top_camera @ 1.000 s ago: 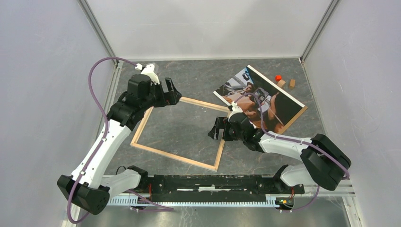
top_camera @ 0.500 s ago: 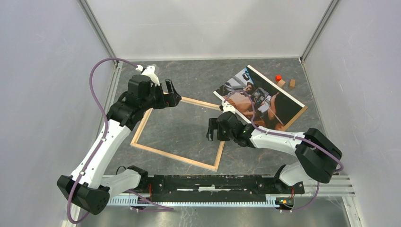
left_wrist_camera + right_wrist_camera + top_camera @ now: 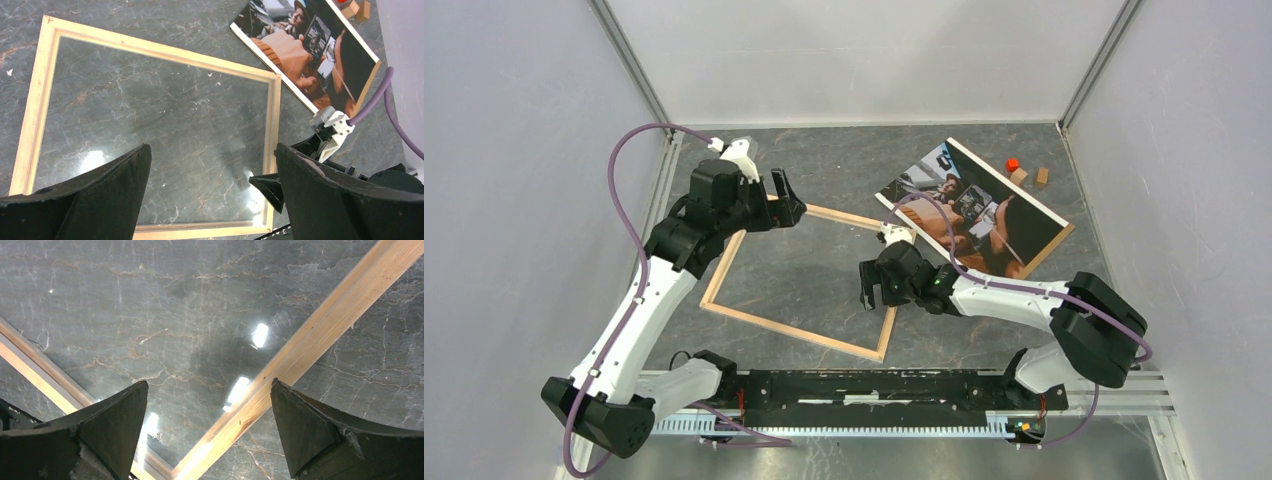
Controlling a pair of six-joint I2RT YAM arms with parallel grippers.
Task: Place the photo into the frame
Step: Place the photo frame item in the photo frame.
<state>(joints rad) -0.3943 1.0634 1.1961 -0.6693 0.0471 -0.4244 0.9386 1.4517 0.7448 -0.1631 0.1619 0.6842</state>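
1. The photo (image 3: 969, 215) lies flat and picture-up by the table's far right corner. Its near left corner is close to the frame's far right corner. A brown board (image 3: 1052, 240) shows along its right side.
2. We judge the photo stiff, with little to pinch while it lies flat. A corner at the white border seems the safest hold.
3. The frame (image 3: 809, 340) lies pale wood up at the table's middle, toward the left edge, with no photo in it. Its thin rails look stiff.
4. The left gripper (image 3: 786, 200) hovers over the frame's far left corner and the right gripper (image 3: 871, 288) over its right rail. Both have their jaws wide apart and hold nothing.
5. The table (image 3: 844, 160) is dark, marbled and glossy, and we judge it likely slippery.
6. White walls (image 3: 854, 60) close it in at the left, far and right edges.
7. Small blocks (image 3: 1024, 172) sit in the far right corner.
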